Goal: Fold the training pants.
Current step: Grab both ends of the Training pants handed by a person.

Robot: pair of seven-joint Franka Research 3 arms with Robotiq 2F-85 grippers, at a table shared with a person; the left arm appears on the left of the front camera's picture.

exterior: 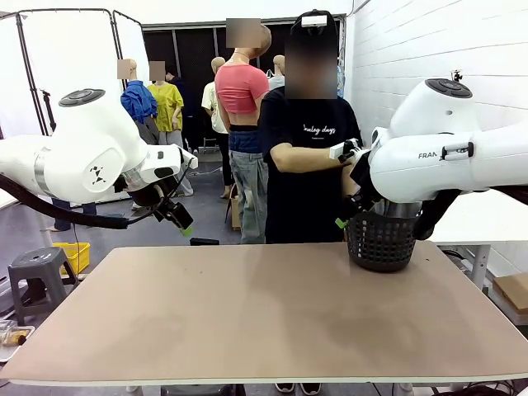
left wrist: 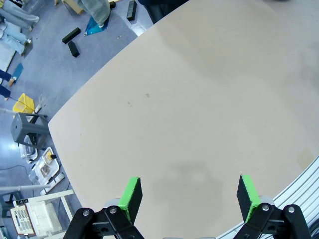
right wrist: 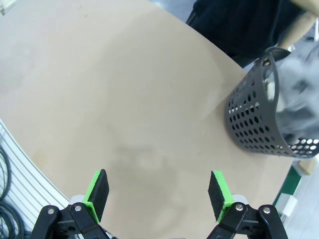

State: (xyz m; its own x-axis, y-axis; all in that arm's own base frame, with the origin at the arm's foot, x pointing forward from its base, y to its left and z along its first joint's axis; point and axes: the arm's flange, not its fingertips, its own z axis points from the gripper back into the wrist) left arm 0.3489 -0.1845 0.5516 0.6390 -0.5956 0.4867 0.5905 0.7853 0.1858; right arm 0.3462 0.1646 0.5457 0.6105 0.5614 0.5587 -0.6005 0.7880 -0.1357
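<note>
While training pants [right wrist: 299, 94] sit in basket [right wrist: 249, 124], 2 jaw pairs gape

Left gripper [left wrist: 188, 188]: jaws spread wide, table [left wrist: 199, 99] ahead. Right gripper [right wrist: 158, 184]: jaws spread likewise; pants, blurred grey, lie ahead-right of them, well apart.

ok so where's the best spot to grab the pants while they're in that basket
Probably the bunched grey fabric of the pants bulging at the mouth of the basket, coming straight in through the open top, since the perforated wall encloses the rest. The cloth is blurred, so no waistband or hem can be made out.
</note>
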